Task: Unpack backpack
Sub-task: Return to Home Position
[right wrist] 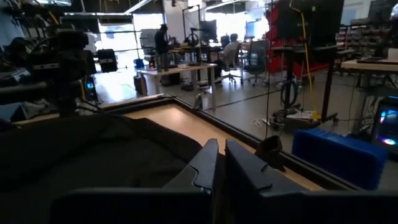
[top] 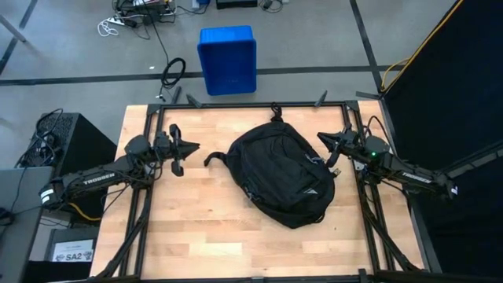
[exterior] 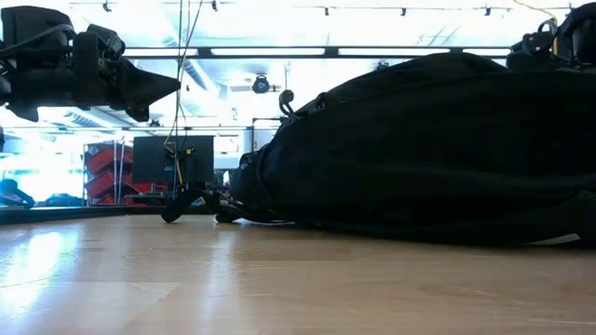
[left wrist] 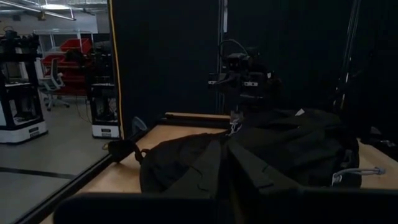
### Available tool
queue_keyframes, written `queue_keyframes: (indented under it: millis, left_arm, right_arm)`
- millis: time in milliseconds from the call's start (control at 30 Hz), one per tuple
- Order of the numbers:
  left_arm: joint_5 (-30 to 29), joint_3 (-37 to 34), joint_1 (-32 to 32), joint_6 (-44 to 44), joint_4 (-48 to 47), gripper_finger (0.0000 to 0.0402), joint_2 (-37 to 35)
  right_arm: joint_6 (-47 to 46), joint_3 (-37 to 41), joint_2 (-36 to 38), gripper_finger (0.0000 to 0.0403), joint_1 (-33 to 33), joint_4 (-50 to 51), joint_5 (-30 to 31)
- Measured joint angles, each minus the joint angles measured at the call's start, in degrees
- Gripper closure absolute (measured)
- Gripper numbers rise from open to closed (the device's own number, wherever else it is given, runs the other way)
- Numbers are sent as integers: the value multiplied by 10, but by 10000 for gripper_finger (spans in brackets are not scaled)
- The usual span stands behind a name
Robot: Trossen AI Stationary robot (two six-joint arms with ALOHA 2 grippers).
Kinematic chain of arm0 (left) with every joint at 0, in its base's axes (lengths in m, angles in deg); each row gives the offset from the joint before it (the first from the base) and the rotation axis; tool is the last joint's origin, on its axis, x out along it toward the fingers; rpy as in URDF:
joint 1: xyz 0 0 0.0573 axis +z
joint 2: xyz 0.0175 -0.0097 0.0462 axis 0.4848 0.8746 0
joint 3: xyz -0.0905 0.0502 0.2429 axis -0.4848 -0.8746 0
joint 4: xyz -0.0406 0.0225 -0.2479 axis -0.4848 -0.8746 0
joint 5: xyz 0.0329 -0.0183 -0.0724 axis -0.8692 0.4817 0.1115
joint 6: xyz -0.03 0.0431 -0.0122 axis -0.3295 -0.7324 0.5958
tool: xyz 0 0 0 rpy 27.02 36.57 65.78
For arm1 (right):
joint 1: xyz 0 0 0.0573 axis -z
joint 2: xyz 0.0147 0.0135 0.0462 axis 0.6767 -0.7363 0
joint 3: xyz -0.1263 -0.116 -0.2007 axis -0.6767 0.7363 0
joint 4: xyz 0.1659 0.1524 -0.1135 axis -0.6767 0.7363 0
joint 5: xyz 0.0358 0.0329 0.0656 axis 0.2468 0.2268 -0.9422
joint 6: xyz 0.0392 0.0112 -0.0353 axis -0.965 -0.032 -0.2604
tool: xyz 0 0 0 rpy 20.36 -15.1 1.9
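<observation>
The large black fabric backpack [top: 283, 174] lies flat on the light wooden desk [top: 189, 220] — near the middle, a bit to the right. The left gripper [top: 194, 147] hangs above the desk's left part, apart from the backpack, its fingers [left wrist: 211, 174] pressed together. The right gripper [top: 322, 137] hangs over the backpack's right edge — fingers [right wrist: 208, 165] together too, holding nothing.

Matt black cloth backpack [top: 283, 177]; smooth, seemingly varnished wooden table [top: 196, 228].

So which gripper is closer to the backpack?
The right gripper, at the edge of the black backpack; the left gripper has bare table between.
</observation>
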Motion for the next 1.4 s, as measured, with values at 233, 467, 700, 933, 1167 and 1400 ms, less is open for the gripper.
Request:
queue_keyframes:
  millis: [233,467,700,933,1167,1400]
  left_arm:
    - [0,0,0,0,0,401,0]
    - [0,0,0,0,0,401,0]
    - [0,0,0,0,0,401,0]
    - [-1,0,0,0,0,401,0]
    - [-1,0,0,0,-1,401,0]
    - [-1,0,0,0,0,401,0]
  right_arm:
    - [0,0,0,388,0,-1,0]
    - [0,0,0,381,0,-2,0]
    - [0,0,0,374,0,-2,0]
    - [0,0,0,370,0,-2,0]
    - [0,0,0,379,0,-2,0]
    - [0,0,0,372,0,-2,0]
